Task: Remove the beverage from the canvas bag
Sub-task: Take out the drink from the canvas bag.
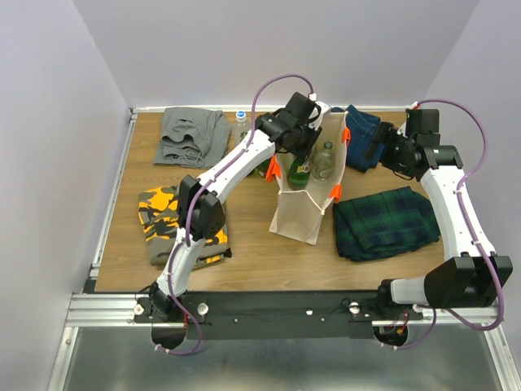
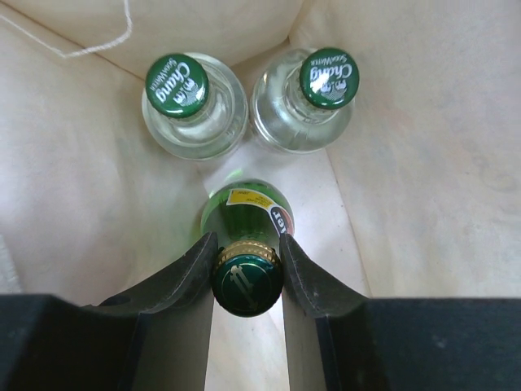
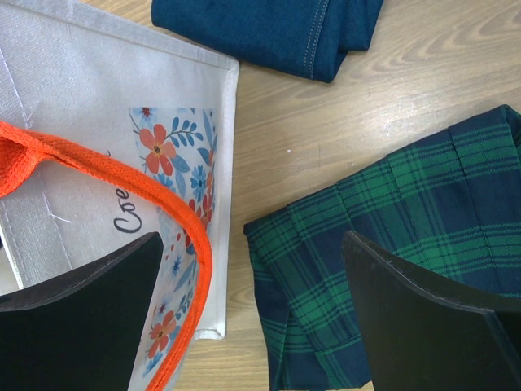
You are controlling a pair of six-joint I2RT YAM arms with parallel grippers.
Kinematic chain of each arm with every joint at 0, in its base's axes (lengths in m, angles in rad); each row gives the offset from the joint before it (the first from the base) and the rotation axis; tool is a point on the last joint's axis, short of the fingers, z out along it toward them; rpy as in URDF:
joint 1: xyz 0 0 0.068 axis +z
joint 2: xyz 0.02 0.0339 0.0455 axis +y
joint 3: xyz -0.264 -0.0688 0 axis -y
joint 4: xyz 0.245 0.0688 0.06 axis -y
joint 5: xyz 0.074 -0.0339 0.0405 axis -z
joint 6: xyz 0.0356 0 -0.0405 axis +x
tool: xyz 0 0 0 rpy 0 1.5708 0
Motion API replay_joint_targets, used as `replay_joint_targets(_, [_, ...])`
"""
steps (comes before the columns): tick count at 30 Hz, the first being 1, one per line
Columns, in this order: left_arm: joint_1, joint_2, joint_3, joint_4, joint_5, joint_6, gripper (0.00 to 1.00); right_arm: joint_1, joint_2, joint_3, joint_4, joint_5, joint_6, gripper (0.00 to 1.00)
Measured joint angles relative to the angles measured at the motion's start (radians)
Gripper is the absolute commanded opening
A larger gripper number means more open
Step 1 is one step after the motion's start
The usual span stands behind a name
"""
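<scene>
The canvas bag (image 1: 299,213) stands upright mid-table, cream with orange handles (image 1: 273,169). My left gripper (image 1: 298,147) reaches down into its open top. In the left wrist view the left gripper (image 2: 247,244) is shut on the neck of a green glass bottle (image 2: 248,208), its fingers (image 2: 191,269) pressed against both sides of the dark green cap. Two clear bottles with green caps (image 2: 177,85) (image 2: 329,77) stand behind it inside the bag (image 2: 423,163). My right gripper (image 1: 376,150) (image 3: 252,244) is open and empty, hovering just right of the bag's floral side (image 3: 114,155).
A plaid cloth (image 1: 387,221) (image 3: 407,220) lies right of the bag and folded denim (image 1: 363,134) (image 3: 269,32) behind it. Grey clothes (image 1: 191,134) and a small plastic bottle (image 1: 241,122) sit at the back left. A camouflage-and-orange cloth (image 1: 172,220) lies at the front left.
</scene>
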Motion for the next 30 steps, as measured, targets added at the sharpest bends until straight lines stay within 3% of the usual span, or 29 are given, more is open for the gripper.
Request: replay_joint_targets(30, [0.001,-0.153,0.046,0.0,0.038,0.005,0.0,0.0,0.003,0.0,0.0,0.0,0.0,1.0])
